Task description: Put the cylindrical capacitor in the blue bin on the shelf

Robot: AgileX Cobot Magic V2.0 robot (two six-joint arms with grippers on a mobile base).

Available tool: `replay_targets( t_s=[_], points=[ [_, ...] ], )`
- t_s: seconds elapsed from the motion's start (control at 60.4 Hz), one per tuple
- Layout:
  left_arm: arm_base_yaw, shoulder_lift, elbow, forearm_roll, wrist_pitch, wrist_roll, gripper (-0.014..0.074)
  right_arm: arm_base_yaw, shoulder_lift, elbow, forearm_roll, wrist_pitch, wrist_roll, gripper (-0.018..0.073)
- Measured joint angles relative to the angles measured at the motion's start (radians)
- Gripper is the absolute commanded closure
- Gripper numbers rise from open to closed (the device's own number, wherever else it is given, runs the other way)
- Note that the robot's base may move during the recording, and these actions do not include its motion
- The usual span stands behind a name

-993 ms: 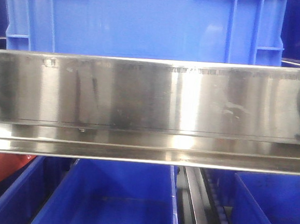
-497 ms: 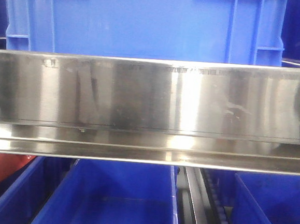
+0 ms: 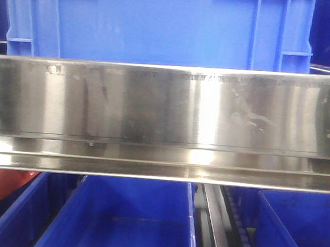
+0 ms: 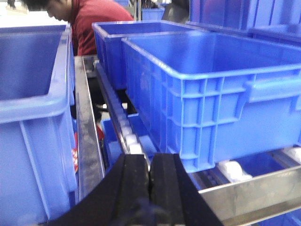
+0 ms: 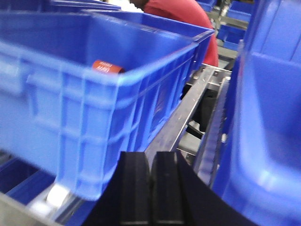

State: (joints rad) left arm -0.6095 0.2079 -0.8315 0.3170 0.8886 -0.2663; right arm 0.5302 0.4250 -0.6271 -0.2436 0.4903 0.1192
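Observation:
The shelf's shiny steel rail (image 3: 166, 106) crosses the front view, with a blue bin (image 3: 156, 22) standing on it. In the right wrist view a small red cylinder with pale lettering, apparently the cylindrical capacitor (image 5: 107, 67), lies inside the blue bin (image 5: 84, 108), just behind its near rim. My right gripper (image 5: 150, 162) is shut with nothing in it, low beside that bin's right corner. My left gripper (image 4: 149, 162) is shut and empty too, in front of the gap between two bins, with the blue bin (image 4: 211, 89) to its right.
Other blue bins stand close on the left (image 4: 33, 117) and right (image 5: 268, 132) of the same tier, and more sit on the tier below (image 3: 129, 218). White rollers (image 4: 129, 139) and steel rails (image 5: 181, 115) run between them. A person in a red shirt (image 4: 94, 19) stands behind the rack.
Only faint reflections at the right end of the steel rail have shifted; the bins and the shelf stay where they were.

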Motion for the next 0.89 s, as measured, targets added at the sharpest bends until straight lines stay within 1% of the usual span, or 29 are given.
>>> replay_targets(
  t_s=[0.132, 0.232, 0.894],
  points=[
    [0.000, 0.000, 0.002, 0.000, -0.002, 0.000, 0.0707, 0.000, -0.072, 0.109, 0.002, -0.060, 0.004, 0.0683],
    [0.000, 0.000, 0.002, 0.000, -0.002, 0.000, 0.0707, 0.000, -0.092, 0.137, 0.006, -0.081, 0.004, 0.0683],
    [0.000, 0.000, 0.002, 0.000, -0.004, 0.000, 0.0707, 0.000, -0.092, 0.142, 0.009, -0.110, 0.010, 0.0683]
  ],
)
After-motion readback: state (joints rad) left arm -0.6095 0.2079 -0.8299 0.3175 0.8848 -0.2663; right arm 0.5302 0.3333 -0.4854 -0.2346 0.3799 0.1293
